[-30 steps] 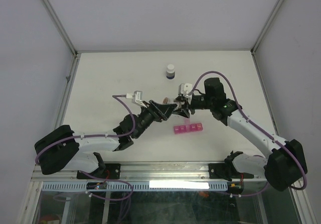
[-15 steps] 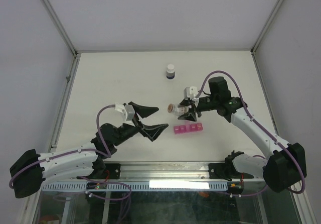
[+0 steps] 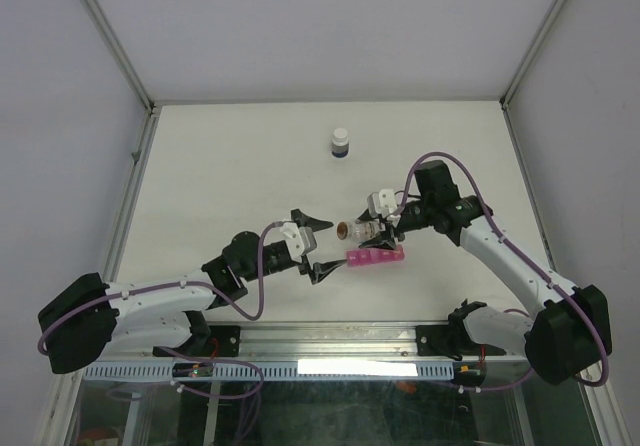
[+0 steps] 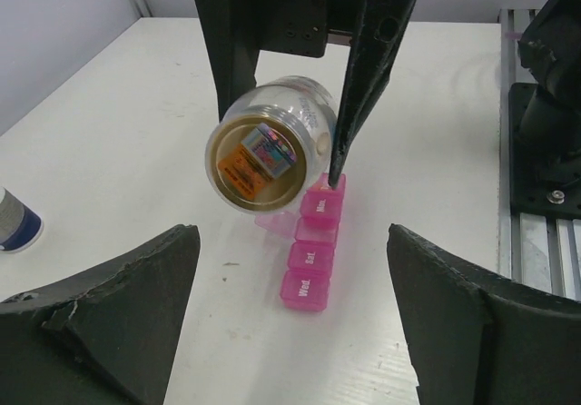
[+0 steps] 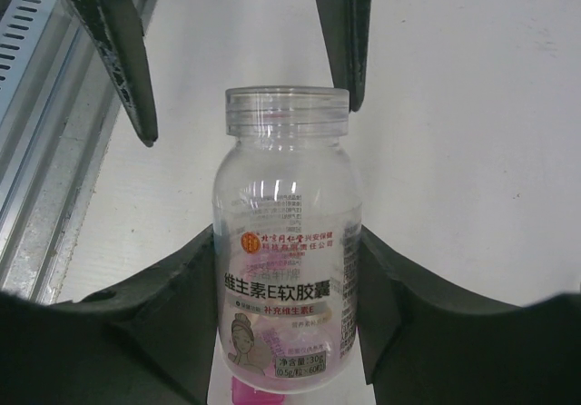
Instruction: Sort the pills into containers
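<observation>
Pill box (image 3: 376, 257): a pink strip of lidded cells lying flat on the table (image 3: 220, 166). Its long axis runs left to right, with the left end aimed at the left gripper (image 3: 318, 244).

Left gripper: just off that left end of the pill box, fingers spread wide, nothing in them.

Right gripper (image 3: 362, 231): clamped on a clear bottle (image 4: 268, 155), held on its side well above the pill box, neck towards the left gripper. A clear cap shows on the neck; whether the mouth is sealed cannot be told.

Judgement: the right arm is nearer and carries the bottle, so pouring depends on removing the cap and tipping the neck down over one cell. One lid (image 4: 272, 225) appears raised, unconfirmed.
</observation>
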Tool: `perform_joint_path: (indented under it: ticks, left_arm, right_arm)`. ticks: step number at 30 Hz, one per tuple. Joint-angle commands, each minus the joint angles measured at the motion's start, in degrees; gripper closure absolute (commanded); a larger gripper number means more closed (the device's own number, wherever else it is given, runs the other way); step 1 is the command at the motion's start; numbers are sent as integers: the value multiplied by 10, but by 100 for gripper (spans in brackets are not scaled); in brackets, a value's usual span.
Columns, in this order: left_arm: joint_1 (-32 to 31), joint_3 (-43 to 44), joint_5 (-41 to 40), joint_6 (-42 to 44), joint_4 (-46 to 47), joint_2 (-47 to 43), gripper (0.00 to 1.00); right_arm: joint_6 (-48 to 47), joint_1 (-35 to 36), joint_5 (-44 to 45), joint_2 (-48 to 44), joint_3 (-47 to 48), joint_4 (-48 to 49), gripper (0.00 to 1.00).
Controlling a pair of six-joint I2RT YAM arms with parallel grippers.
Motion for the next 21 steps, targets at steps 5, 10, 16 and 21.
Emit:
perform_joint_path:
  ticks: [5, 10, 16, 21]
  left_arm:
    - [30, 39, 52, -13, 69, 43, 25]
    - [40, 41, 74, -36, 87, 54, 32]
    - [43, 42, 89, -60, 97, 62, 32]
    - [44, 47, 86, -72, 104, 70, 36]
  right_arm:
    - [-50, 17, 3, -3, 2, -9, 100]
    - [-60, 26, 19, 3, 4, -14, 100]
    - [-64, 30, 30, 4, 3, -15, 100]
    - [-65, 32, 36, 8, 3, -14, 100]
